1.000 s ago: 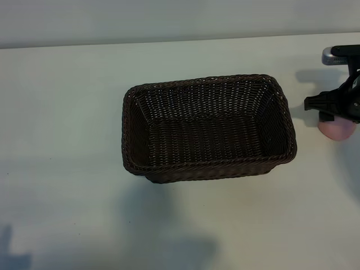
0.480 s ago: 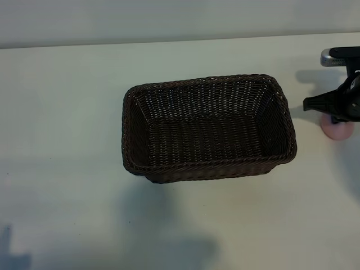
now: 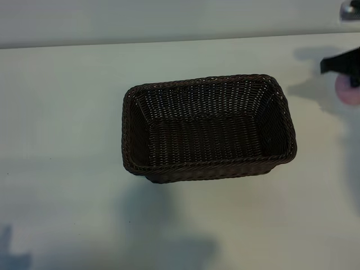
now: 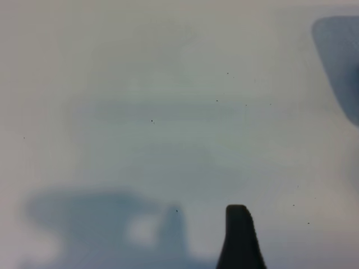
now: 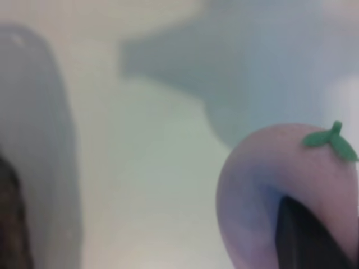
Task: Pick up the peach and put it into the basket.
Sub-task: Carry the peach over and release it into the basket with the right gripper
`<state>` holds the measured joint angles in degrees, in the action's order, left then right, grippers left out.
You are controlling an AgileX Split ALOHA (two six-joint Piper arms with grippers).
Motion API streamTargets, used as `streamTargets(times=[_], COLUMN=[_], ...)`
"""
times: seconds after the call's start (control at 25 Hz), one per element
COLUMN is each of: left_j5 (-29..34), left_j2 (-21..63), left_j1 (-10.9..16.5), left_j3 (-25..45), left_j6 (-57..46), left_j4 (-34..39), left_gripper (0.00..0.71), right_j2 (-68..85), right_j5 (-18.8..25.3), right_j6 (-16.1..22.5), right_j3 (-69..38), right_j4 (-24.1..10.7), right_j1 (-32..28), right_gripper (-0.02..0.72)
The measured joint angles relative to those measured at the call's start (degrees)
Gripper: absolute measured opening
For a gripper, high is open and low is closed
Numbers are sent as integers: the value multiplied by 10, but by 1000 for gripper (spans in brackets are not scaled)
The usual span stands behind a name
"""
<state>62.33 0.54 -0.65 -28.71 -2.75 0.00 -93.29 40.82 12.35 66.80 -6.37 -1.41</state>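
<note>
1. The right gripper (image 3: 344,70) has its jaws clamped on the peach (image 3: 348,90), held clear above the bench (image 3: 67,112).
2. The basket (image 3: 208,82) sits well apart from those jaws.
3. The left gripper (image 4: 240,235) hovers over bare bench, jaws wide.

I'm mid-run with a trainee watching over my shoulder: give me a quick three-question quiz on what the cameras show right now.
1. True or false: the peach already lies inside the basket.
2. Which gripper holds the peach? A) the left gripper B) the right gripper C) neither
3. Fill in: in the exterior view the peach is at the ___ edge of the picture, beyond the basket's short end.

Key
1. False: the basket holds nothing, and the peach is outside it.
2. B: the right wrist view shows a dark finger pressed into the pink fruit.
3. Right.
</note>
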Motion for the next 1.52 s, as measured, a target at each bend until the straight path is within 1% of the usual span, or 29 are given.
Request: streamTargets(times=[0.12, 0.2, 0.32, 0.44, 0.68, 0.84, 0.96, 1.32, 1.52], left_j5=[0, 0, 0, 0, 0, 0, 0, 0, 0], left_j2=[0, 0, 0, 0, 0, 0, 0, 0, 0], left_j1=[0, 0, 0, 0, 0, 0, 0, 0, 0], left_j3=[0, 0, 0, 0, 0, 0, 0, 0, 0], left_j6=[1, 2, 2, 1, 1, 1, 1, 1, 1], left_j4=[0, 0, 0, 0, 0, 0, 0, 0, 0], left_gripper=[509, 509, 508, 508, 508, 508, 508, 508, 508], right_j2=[24, 33, 49, 65, 68, 55, 33, -61, -115], right_j5=[13, 28, 49, 57, 56, 32, 9, -60, -85], right_j6=[-11, -27, -51, -58, -65, -67, -67, -69, -69], right_j3=[1, 3, 8, 11, 11, 11, 11, 11, 11], right_j4=[12, 24, 44, 64, 74, 75, 75, 67, 64], right_j1=[0, 5, 30, 75, 198, 266, 291, 295, 295], right_gripper=[40, 40, 40, 40, 40, 40, 40, 40, 40])
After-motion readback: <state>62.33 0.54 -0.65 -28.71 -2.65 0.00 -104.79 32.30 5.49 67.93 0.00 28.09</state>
